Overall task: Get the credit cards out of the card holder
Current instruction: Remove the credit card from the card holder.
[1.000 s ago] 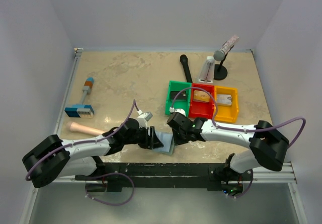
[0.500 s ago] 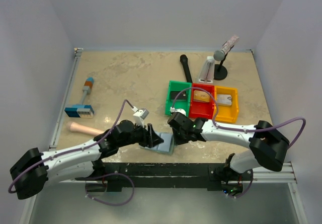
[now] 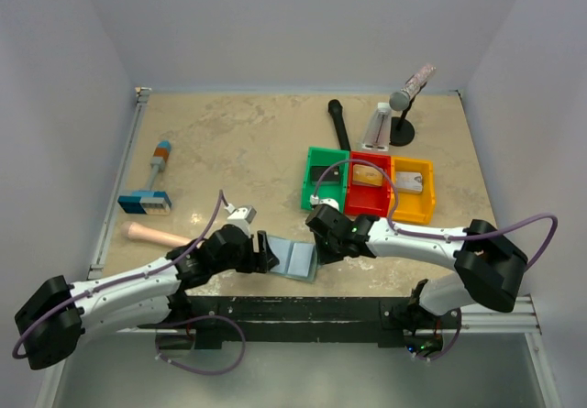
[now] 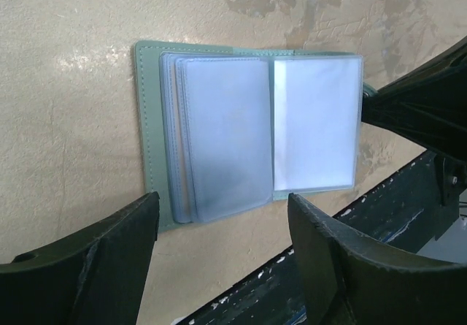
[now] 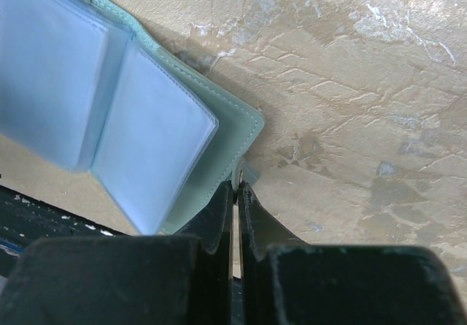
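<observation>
On table (image 3: 257, 142) | card holder (image 4: 248, 131) ahead of empty, wide-open left tool (image 4: 222, 219); right tool (image 5: 235, 190) pinches its edge

I find the soft grey-blue bifold card holder (image 3: 295, 259) at the near edge of the table (image 3: 238, 142), a green plastic bin (image 3: 309, 183) behind it, maybe holding a card (image 3: 322, 174).

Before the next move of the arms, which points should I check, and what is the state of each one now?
1. Card holder lies open on the table: ok.
2. Left gripper open, empty: ok.
3. Right gripper shut at the holder's edge: ok; firm grip: cannot tell.
4. Top sleeves show no card: ok; sleeves beneath: cannot tell.
5. Dark card in green bin, tan-orange card in red bin, pale card in yellow bin: ok.
</observation>
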Available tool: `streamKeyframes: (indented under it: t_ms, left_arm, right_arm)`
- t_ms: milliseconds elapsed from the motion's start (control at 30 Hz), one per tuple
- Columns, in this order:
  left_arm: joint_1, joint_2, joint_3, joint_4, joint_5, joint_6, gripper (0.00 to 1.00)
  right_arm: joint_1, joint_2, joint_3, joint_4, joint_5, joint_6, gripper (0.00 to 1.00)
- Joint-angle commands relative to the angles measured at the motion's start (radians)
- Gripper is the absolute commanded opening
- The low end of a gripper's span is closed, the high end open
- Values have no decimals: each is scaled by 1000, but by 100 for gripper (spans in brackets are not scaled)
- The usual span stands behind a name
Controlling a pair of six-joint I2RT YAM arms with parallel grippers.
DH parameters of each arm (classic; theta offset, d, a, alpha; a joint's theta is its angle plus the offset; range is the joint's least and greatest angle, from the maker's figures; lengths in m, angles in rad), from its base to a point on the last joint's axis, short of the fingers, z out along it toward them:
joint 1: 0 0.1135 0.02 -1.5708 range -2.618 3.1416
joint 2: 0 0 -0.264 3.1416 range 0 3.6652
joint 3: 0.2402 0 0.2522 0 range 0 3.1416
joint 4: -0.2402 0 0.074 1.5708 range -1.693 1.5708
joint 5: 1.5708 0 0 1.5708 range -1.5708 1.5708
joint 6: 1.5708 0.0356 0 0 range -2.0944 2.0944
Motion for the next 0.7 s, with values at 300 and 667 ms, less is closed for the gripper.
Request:
streamKeyframes:
  t_ms: [300,667]
  left_arm:
    - [0,8,-9,24,60,8,75]
    - [-1,31,-29,60,135,13,74]
  right_arm:
    - [-5,-9,-1,1,2,-12,0]
    - [-5,-2,1,1,-1,-9,0]
